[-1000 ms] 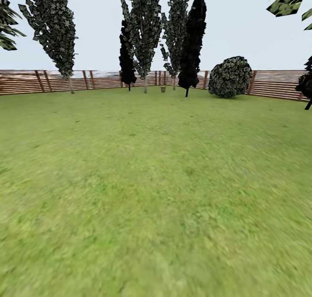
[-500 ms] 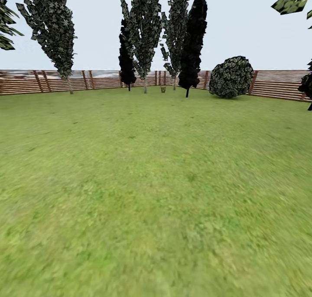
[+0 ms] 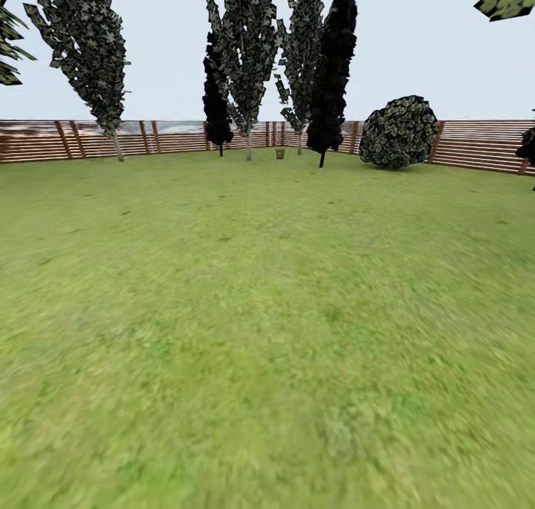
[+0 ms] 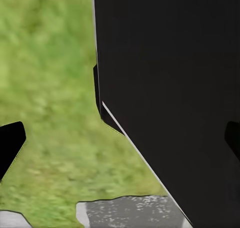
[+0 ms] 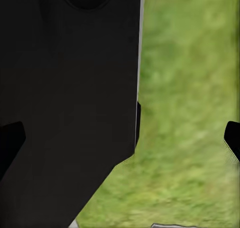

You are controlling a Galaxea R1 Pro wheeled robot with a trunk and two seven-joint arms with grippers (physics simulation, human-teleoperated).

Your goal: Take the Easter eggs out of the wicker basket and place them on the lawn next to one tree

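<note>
Far across the lawn (image 3: 253,308) stands the wicker basket (image 3: 280,153), tiny and tan, near the back fence. It sits between two trees with pale trunks (image 3: 249,147) (image 3: 299,144). The Easter eggs cannot be made out at this distance. In the left wrist view my left gripper (image 4: 120,143) is open, its dark fingertips (image 4: 10,143) at the frame's edges with blurred grass and my black body behind. My right gripper (image 5: 121,140) is open in the same way, fingertips (image 5: 232,138) wide apart and holding nothing.
A brown slat fence (image 3: 44,139) closes the garden's far side. Two all-black trees (image 3: 218,115) (image 3: 328,85) stand among the pale-trunk ones, another pale-trunk tree (image 3: 117,145) is at the left, and a round bush (image 3: 398,132) at the right. Open grass lies between me and them.
The whole head view has shifted slightly: the bush and right-hand branches slid outward and the grass is blurred, so the camera is moving forward. Nothing in the garden itself has moved.
</note>
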